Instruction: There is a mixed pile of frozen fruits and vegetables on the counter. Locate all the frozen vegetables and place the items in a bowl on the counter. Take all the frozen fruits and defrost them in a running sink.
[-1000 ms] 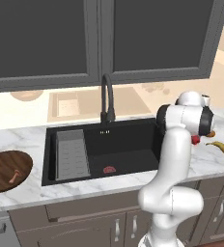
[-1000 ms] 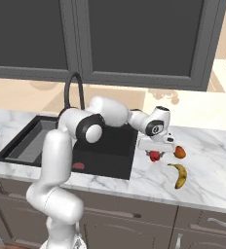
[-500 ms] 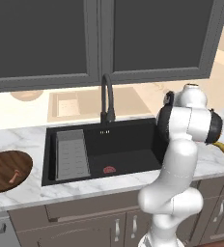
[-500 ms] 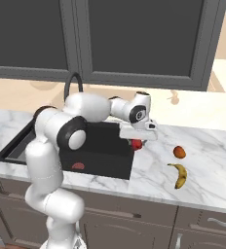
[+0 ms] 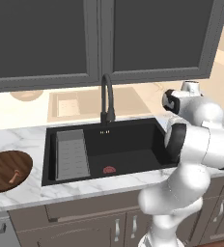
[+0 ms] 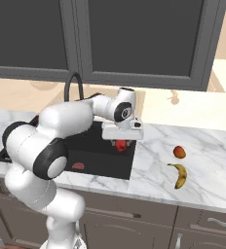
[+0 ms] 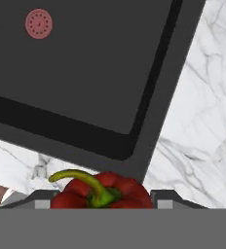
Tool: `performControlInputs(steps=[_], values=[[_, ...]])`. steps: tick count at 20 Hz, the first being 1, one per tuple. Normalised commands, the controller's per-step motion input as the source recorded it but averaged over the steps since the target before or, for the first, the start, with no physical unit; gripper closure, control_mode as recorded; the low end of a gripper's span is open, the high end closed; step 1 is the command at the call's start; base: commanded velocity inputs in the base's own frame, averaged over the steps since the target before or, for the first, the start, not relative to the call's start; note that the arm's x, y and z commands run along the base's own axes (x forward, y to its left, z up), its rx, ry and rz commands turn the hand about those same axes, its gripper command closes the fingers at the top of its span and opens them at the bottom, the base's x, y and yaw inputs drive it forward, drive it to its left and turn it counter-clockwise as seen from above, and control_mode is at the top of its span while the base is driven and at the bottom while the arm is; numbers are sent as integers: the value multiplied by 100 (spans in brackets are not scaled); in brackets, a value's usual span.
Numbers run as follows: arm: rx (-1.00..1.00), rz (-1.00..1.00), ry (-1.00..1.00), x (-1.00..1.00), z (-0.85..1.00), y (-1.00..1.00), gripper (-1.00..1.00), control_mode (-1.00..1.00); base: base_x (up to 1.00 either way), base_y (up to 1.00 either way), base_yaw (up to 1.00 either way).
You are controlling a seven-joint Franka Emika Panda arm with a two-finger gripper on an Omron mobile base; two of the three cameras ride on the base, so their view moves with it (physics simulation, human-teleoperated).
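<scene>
Hanging over the right rim of the sink (image 6: 61, 154), the gripper (image 6: 121, 144) has its jaws closed on the red pepper (image 7: 101, 192); in the hand view the pepper sits between the finger tips with its green stem curling toward 10 o'clock. Below it, the sink's corner edge runs from 6 toward 1 o'clock, with bare counter (image 7: 202, 121) at 3 o'clock and the drain (image 7: 38, 23) at 11 o'clock. Basin floor is open; a ribbed tray (image 5: 72, 154) lies along its left side. In the right base view, the orange-red fruit (image 6: 179, 152) and the banana (image 6: 179, 175) rest on marble at 4 o'clock of the gripper, well apart from it. The wooden bowl (image 5: 0, 166), far left, holds the tan stick piece (image 5: 13, 177).
</scene>
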Motion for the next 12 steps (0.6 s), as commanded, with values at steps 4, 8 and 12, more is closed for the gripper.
performControlInputs(steps=[4,8,12], values=[[4,18,0,-73,14,55,100,-100,0,0,0],[2,19,0,-58,11,65,100,-100,0,0,0],[2,18,2,-32,14,82,100,-100,0,0,0]])
